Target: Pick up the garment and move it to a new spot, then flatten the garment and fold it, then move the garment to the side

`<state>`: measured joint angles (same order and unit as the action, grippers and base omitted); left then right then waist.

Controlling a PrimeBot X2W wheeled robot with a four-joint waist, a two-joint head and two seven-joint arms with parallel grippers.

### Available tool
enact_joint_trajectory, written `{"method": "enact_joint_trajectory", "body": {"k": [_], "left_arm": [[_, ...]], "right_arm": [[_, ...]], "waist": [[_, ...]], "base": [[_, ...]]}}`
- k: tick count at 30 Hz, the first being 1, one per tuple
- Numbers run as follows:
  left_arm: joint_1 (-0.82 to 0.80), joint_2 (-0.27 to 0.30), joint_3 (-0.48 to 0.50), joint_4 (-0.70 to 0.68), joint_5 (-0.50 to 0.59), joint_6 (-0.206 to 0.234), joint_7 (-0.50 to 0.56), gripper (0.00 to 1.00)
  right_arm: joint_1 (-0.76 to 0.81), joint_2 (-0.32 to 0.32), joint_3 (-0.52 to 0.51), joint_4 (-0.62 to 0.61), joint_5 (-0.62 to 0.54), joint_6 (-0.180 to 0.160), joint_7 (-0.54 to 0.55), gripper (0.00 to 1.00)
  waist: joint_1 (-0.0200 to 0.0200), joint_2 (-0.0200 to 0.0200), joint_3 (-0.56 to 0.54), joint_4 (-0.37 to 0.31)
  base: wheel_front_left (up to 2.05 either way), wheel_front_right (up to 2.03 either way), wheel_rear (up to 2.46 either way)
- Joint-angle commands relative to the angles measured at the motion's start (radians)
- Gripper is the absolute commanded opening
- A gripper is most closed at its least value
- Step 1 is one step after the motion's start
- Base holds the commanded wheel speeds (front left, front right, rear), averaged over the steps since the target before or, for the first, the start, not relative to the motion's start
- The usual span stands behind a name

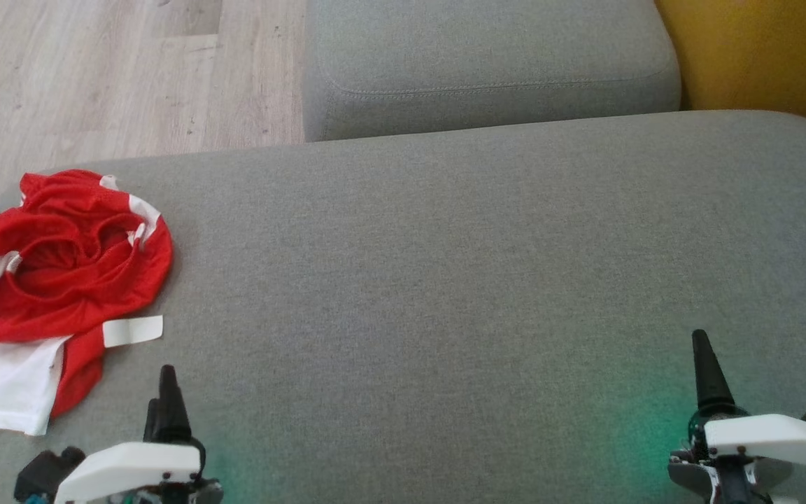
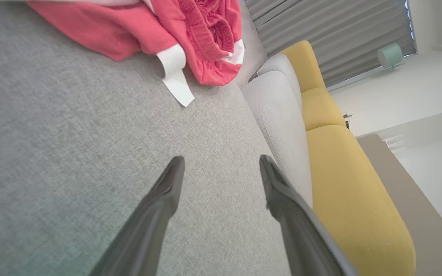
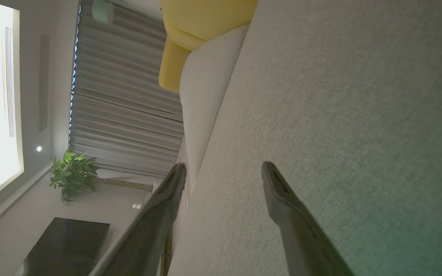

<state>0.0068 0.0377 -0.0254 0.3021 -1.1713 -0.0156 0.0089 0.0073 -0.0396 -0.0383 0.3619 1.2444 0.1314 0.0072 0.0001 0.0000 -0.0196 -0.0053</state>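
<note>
A: How far along does the task look?

B: At the very start, I'd judge. The crumpled red mesh garment with white panels lies in a heap at the left end of the wide grey fabric sofa seat, bunched and unfolded. Nothing has hold of it. So the pick-up, the move, the flattening, the folding and the last shift aside all seem left to do.

A: And the grippers?

B: The left gripper sits at the near edge, just right of the garment's near hem and apart from it. Its wrist view shows the two dark fingers spread, with only grey cloth between them. The right gripper is toward the right end, well apart from the garment. Its fingers are likewise spread and hold nothing.

A: Any edges to mind?

B: Yes. The garment's far side lies close to the rounded far-left corner of the seat, beyond which the pale wooden floor shows. Its left part runs out of the head view, so I cannot tell whether it hangs over the side. A white strip of cloth sticks out to the right, toward the left gripper.

A: Room to work?

B: Plenty. The middle and right of the seat are open grey cloth, which looks the natural new spot. On the far side a second grey cushion and a yellow cushion border it.
</note>
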Motion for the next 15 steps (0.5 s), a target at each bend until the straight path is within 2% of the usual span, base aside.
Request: {"method": "enact_joint_trajectory", "body": {"k": [1,15], "left_arm": [[-0.035,0.007,0.002,-0.041,0.038,0.010,-0.013,1.00],[-0.027,0.008,-0.033,-0.054,0.191,0.031,-0.052,1.00]], "right_arm": [[-0.056,-0.005,0.014,-0.039,-0.040,0.000,-0.013,1.00],[-0.057,-0.005,0.057,-0.039,-0.237,0.000,-0.052,1.00]], "waist": [[-0.0001,0.0000,-0.002,0.001],[-0.0001,0.0000,-0.015,-0.003]], "base": [[0.00,0.00,0.00],[0.00,0.00,0.00]]}}
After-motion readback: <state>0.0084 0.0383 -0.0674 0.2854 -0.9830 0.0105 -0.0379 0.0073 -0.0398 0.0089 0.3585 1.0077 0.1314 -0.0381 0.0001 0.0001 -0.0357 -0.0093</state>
